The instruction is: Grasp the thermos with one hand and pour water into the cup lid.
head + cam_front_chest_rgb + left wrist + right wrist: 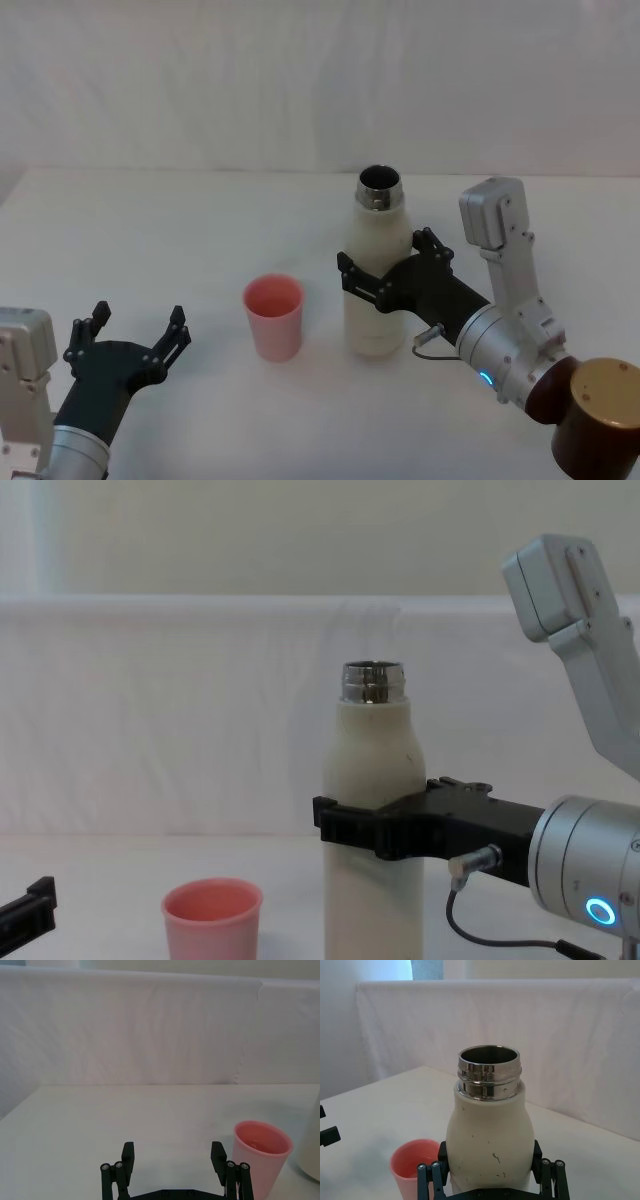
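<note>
The right gripper (388,270) clasps the upright tall cream-white matte thermos (375,270) near the white table's (180,230) middle, the small salmon-pink plastic cup lid (273,316) just beside it toward the left edge, where the left gripper (133,327) waits spread.

Cream thermos (376,280), pink cup lid (273,316)
</note>
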Controlling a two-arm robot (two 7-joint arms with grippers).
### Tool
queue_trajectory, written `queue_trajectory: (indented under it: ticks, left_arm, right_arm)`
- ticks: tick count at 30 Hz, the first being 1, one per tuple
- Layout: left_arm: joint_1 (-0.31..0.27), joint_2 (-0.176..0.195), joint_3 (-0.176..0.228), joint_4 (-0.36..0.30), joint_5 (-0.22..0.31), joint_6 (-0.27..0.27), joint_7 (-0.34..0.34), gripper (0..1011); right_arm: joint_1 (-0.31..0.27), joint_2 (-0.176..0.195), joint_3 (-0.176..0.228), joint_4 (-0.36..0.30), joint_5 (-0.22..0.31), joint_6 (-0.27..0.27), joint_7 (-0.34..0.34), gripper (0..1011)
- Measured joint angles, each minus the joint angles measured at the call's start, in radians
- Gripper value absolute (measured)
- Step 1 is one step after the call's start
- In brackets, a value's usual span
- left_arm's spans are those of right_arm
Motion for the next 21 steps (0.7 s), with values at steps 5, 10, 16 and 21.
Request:
queue_trajectory:
  ticks: [5,10,16,21]
  left_arm:
    - [0.0,0.0,0.0,0.0,0.0,0.0,0.0,1001]
    - [0.0,0.0,0.0,0.0,0.0,0.0,0.0,1001]
    - [0.0,0.0,0.0,0.0,0.0,0.0,0.0,1001]
    - [0.0,0.0,0.0,0.0,0.0,0.0,0.0,1001]
  right_arm:
    - [0.0,0.006,-0.005,0.004,0.015,-0.003,-0.009,960]
    - [0.0,0.01,-0.009,0.008,0.023,-0.007,-0.016,960]
    - [0.002,0.015,-0.014,0.015,0.031,-0.009,-0.023,960]
    - [0.004,0.017,-0.016,0.022,0.036,-0.009,-0.026,960]
